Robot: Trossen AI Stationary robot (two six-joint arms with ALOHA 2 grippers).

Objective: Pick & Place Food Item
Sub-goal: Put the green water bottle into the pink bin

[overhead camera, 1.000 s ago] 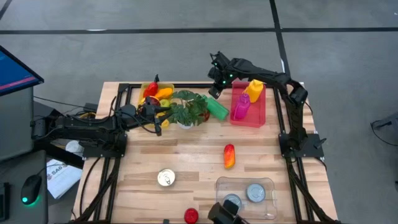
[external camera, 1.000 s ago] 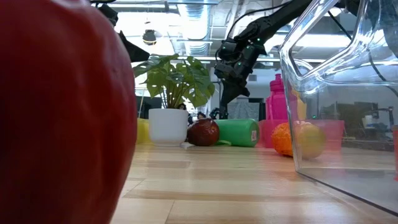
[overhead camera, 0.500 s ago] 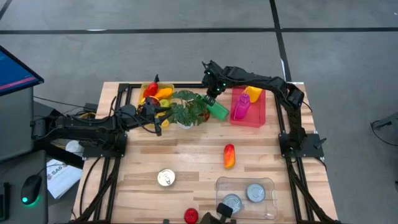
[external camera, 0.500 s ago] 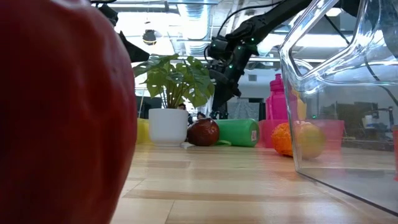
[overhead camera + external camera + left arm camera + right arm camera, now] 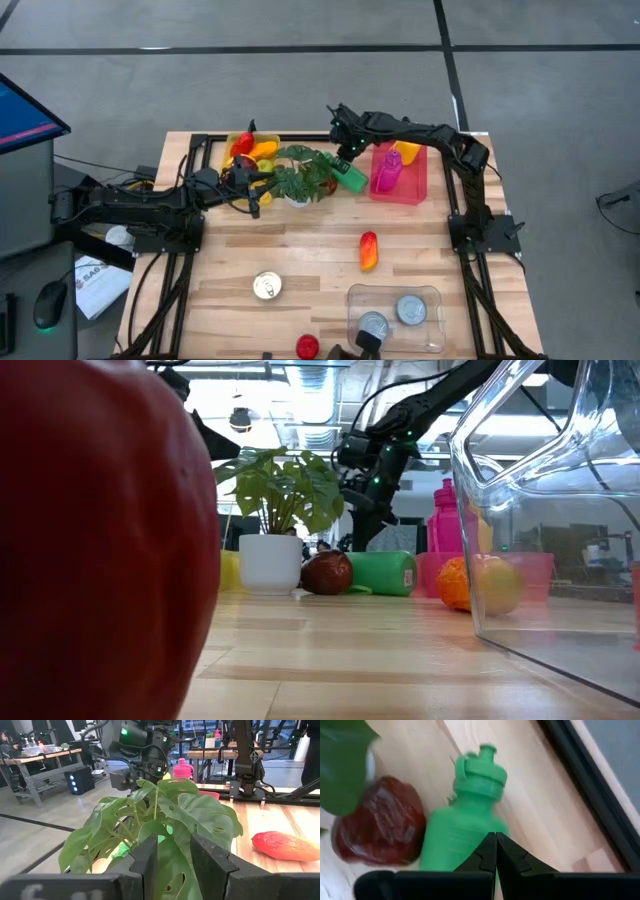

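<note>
Now the right tool [image 5: 344, 148], fingers closed and empty, is beside the pink bin [image 5: 400, 198], dropping over the green bottle [image 5: 350, 176] at the 12 o'clock edge of the surface [image 5: 300, 250]. Its wrist view looks straight down on the bottle and on a dark red fruit [image 5: 380, 827] touching the bottle's side. Judged from this, the fruit is the food item being approached; the fingers must open before any grasp.

Other items, near to far in the high view:
- Red apple [image 5: 307, 346] at the 6 o'clock edge.
- Clear tub [image 5: 432, 296] holding two cans, at 5 o'clock.
- Loose can [image 5: 267, 286] at 7 o'clock.
- Orange-red pepper [image 5: 369, 250] near centre, unobstructed.
- Plant [image 5: 300, 172], with the bottle at its 3 o'clock.
- Yellow tray [image 5: 232, 140] of produce at 11 o'clock.

Obstructions: the leaves overhang the fruit, and the bottle crowds its other side. The left tool [image 5: 252, 188] waits at the plant's 9 o'clock, fingers slightly apart, holding nothing.
</note>
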